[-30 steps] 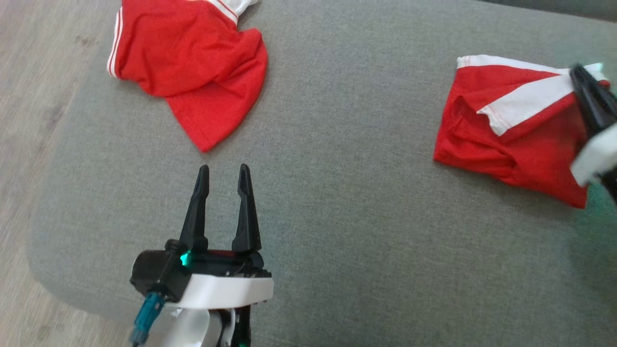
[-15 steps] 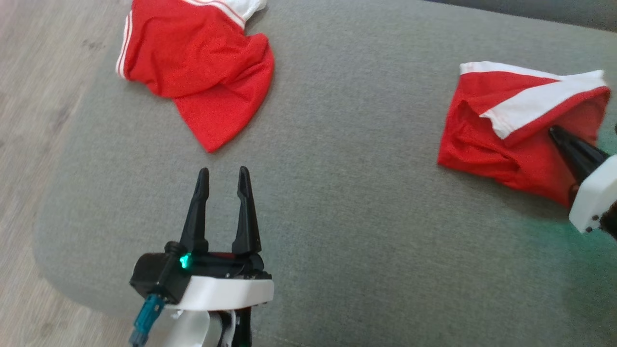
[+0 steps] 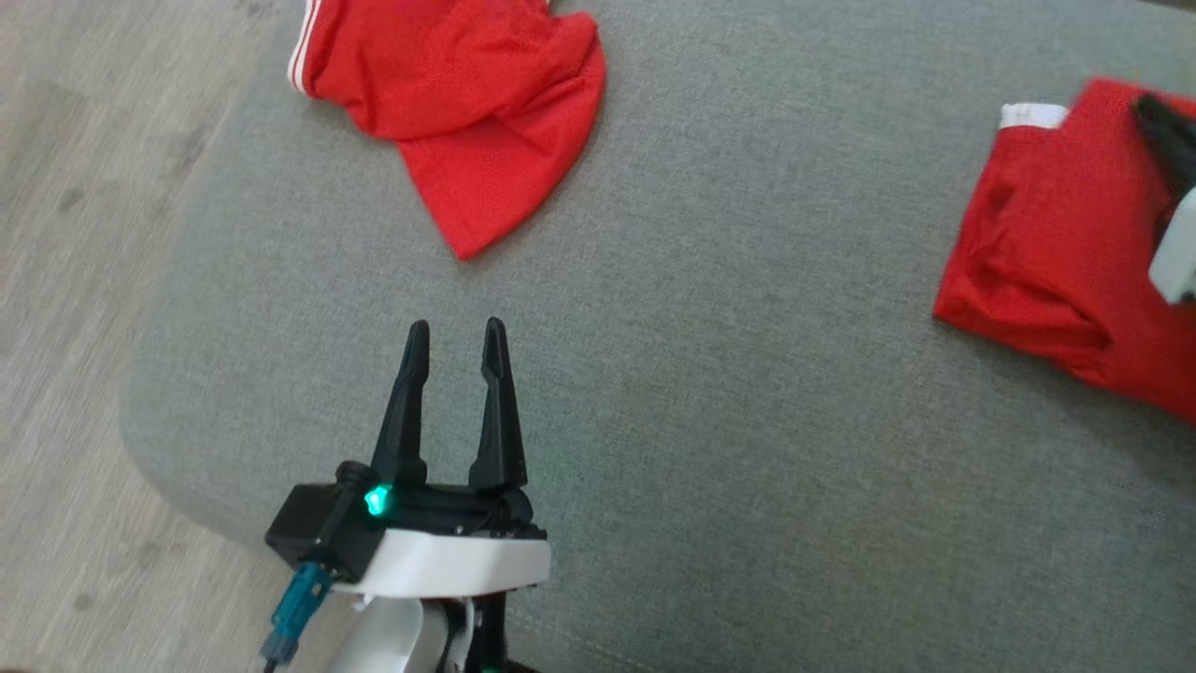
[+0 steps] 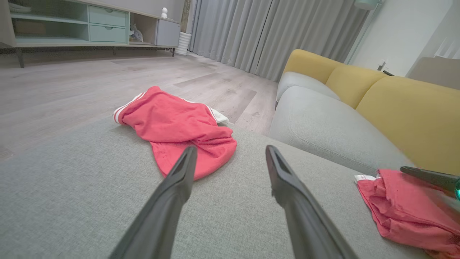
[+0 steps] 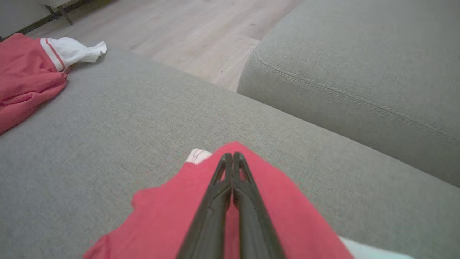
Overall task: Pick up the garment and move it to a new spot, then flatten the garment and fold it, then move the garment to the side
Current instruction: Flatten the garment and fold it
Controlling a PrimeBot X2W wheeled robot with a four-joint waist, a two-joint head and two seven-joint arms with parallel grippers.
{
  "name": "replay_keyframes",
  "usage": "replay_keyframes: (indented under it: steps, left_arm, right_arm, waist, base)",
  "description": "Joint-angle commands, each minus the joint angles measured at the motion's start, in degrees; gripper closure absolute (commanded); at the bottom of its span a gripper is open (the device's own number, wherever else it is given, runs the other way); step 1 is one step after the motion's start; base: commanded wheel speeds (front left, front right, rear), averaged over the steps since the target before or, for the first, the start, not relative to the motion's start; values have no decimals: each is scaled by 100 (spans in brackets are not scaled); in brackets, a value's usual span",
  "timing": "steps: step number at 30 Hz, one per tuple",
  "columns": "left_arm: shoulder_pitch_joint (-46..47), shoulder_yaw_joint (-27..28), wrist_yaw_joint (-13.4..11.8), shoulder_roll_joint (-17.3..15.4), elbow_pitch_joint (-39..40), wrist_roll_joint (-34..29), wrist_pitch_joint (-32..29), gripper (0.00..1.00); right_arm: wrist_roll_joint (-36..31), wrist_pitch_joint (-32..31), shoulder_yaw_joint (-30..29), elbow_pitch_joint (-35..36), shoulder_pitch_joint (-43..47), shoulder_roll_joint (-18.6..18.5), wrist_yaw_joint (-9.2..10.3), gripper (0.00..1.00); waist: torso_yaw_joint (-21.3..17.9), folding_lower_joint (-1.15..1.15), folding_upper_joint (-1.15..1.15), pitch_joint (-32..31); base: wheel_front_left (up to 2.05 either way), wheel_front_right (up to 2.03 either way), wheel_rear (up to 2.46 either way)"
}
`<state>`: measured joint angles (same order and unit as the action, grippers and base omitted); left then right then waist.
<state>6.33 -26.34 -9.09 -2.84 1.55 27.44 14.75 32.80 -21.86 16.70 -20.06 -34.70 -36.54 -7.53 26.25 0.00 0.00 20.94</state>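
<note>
Grey cushion (image 3: pixel 747 421) bears a limp, light garment (image 3: pixel 1037 243), probably best pinched at its hem, under the pressed-together right pincer (image 5: pixel 233 154); left pincer (image 3: pixel 456 327) spread.

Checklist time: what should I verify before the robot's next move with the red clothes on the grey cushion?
1. The left gripper is open and empty, above bare cushion: ok.
2. The right gripper is shut: ok.
3. The right gripper has cloth of the folded red garment with white trim pinched: cannot tell; its fingers lie over the cloth.
4. The folded garment lies wholly on the grey fabric cushion: cannot tell; the head view cuts off its right edge.
5. The crumpled red mesh garment with white stripes lies apart from the folded one: ok.
</note>
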Motion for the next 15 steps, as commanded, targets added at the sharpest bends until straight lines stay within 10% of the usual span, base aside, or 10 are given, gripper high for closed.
replay_keyframes:
  steps: [1,14,15]
  left_arm:
    - [169,128,-28,-4,198,27,25,0]
    - [80,344,-33,-4,49,-198,25,0]
    - [45,399,-23,-4,36,-239,25,0]
  right_arm:
    - [-33,74,45,110,-101,-140,4,100]
    - [-216,1856,221,-54,-3,408,4,98]
    - [-257,2026,191,-23,118,502,4,64]
  waist:
    - [35,0,0,51]
    - [-489,0,0,-389]
    - [-582,0,0,-463]
  base:
    - [0,0,0]
    - [0,0,0]
    - [0,0,0]
